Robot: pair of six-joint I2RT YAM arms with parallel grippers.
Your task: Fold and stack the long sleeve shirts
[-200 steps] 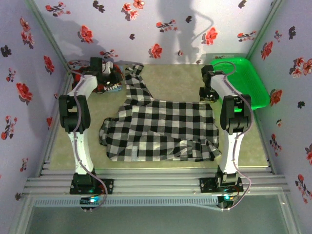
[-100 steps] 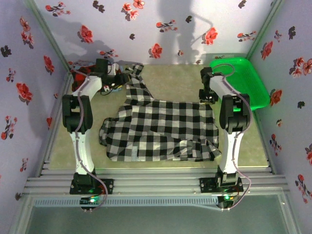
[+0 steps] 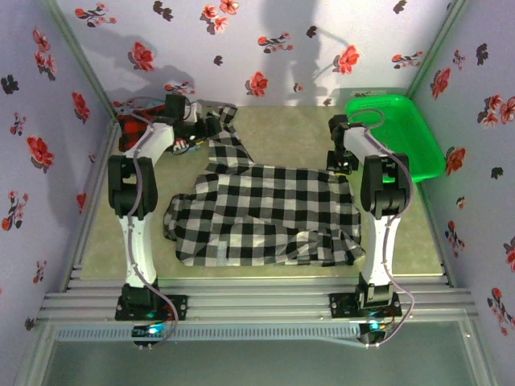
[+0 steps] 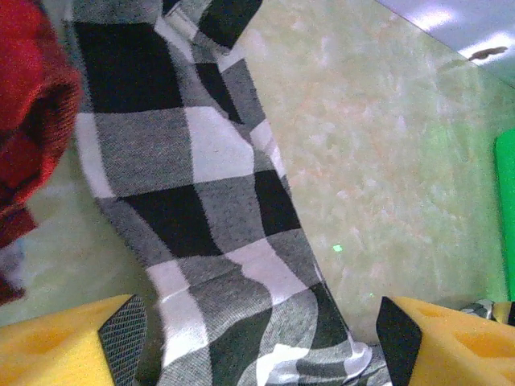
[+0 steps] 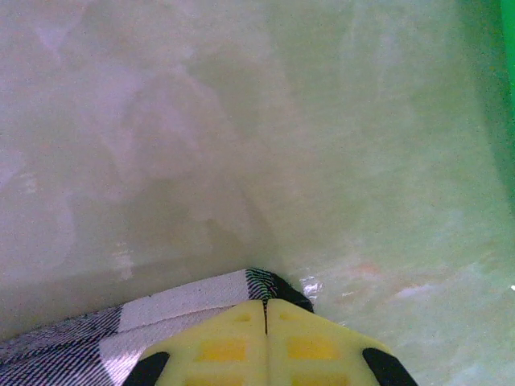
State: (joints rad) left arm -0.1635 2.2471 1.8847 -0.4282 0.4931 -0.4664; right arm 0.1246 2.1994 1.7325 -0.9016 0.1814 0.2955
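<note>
A robot test cell of a lab is shown: a pale surface [image 3: 294,133] is boxed in by flower-printed panels [image 3: 265,36] at top and sides, and a left arm [image 3: 133,229] and a right arm [image 3: 378,237] are bolted to aluminium rails [image 3: 257,305] along the bottom.

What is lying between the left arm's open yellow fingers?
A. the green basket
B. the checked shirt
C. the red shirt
B: in the left wrist view, the checked shirt runs through the wide-open left gripper, while the red shirt lies off to one side.
</note>
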